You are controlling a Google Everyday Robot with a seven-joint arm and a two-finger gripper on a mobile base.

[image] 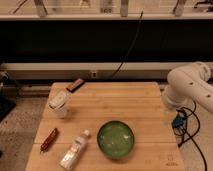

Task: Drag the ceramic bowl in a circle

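A green ceramic bowl [115, 140] stands upright on the wooden table [125, 102], near the front edge and a little right of centre. My white arm [192, 86] reaches in from the right. My gripper [170, 118] hangs below it at the table's right edge. It is to the right of the bowl, slightly farther back, and apart from it. Nothing shows in the gripper.
A clear plastic bottle [75, 151] lies just left of the bowl. A reddish-brown packet [49, 140] lies at the front left. A white cup [60, 103] stands at the left. A dark flat object [75, 85] lies at the back left. A black cable [127, 47] hangs behind the table.
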